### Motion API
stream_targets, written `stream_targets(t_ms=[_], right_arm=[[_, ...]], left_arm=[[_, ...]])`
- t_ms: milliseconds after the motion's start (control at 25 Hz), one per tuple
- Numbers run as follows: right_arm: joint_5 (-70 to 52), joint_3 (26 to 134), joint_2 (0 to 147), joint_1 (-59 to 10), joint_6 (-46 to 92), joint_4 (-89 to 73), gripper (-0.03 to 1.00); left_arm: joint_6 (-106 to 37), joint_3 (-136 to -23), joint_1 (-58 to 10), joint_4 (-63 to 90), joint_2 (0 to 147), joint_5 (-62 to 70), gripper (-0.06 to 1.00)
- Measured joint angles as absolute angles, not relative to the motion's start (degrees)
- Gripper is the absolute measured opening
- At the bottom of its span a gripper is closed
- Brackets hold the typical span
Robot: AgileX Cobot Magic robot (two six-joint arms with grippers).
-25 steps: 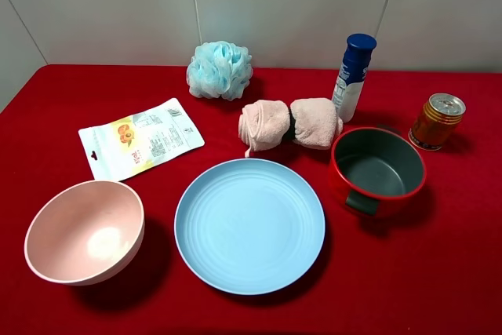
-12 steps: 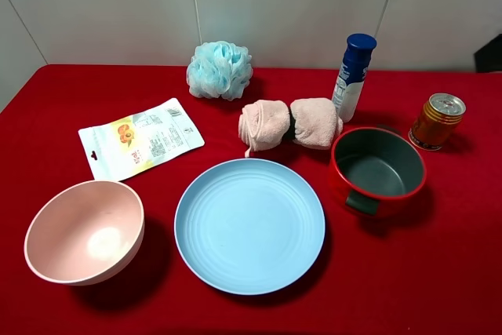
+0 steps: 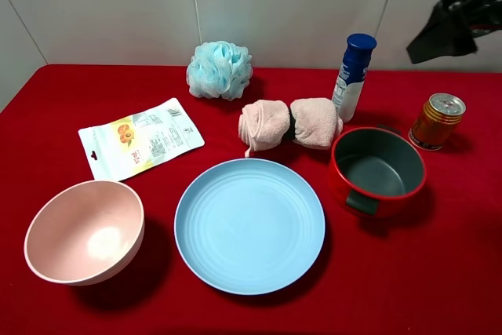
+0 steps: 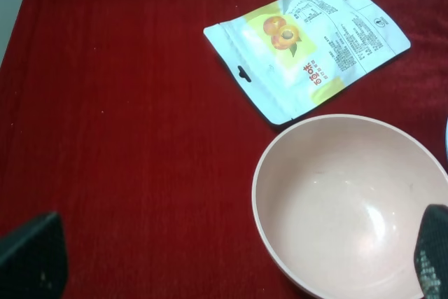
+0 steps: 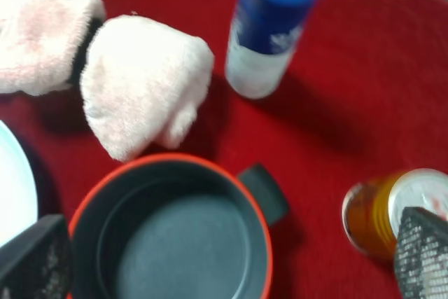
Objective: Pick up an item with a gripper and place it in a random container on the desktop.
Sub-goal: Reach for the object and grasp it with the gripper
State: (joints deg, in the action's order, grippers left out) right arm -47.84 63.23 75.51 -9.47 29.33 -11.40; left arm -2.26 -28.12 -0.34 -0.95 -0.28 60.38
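Observation:
The pale pink rolled towel (image 3: 290, 123), cinched by a dark band, lies on the red desktop (image 3: 63, 92) just behind the light blue plate (image 3: 249, 225). It also shows in the right wrist view (image 5: 140, 82). My right gripper (image 5: 228, 257) is open and empty, hovering over the red pot, with the towel ahead of it. In the exterior view the right arm's black end (image 3: 447, 27) hangs high at the top right, well away from the towel. My left gripper (image 4: 232, 260) is open and empty, held high short of the pink bowl. It is out of the exterior view.
A red pot (image 3: 378, 170) with a grey inside stands right of the plate, beside an orange can (image 3: 437, 121) and a blue-capped bottle (image 3: 353, 76). A pink bowl (image 3: 85, 231) sits front left, a snack packet (image 3: 141, 137) behind it, and a blue pouf (image 3: 220, 70) at the back.
The right arm's black end has come into the exterior view at the top right, moving leftward from the edge. Nothing on the table has moved.

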Motion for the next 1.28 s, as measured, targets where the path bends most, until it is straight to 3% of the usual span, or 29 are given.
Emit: stream_targets(t_ms=[320, 840, 1280], right_arm=[[-48.56, 69.41, 86.1, -14.87, 36.09, -10.38, 0.69], [-46.77, 70.25, 92.79, -21.57, 49.9, -8.88, 0.69], [-45.15, 74.81, 101.16, -26.02, 51.45, -4.82, 0.69]], left_arm=[[-2.26, -28.12, -0.34, -0.95, -0.28, 60.38, 0.99], [-2.26, -28.12, -0.34, -0.95, -0.28, 60.38, 0.99], [-2.26, -28.12, -0.34, -0.95, -0.28, 60.38, 0.99]])
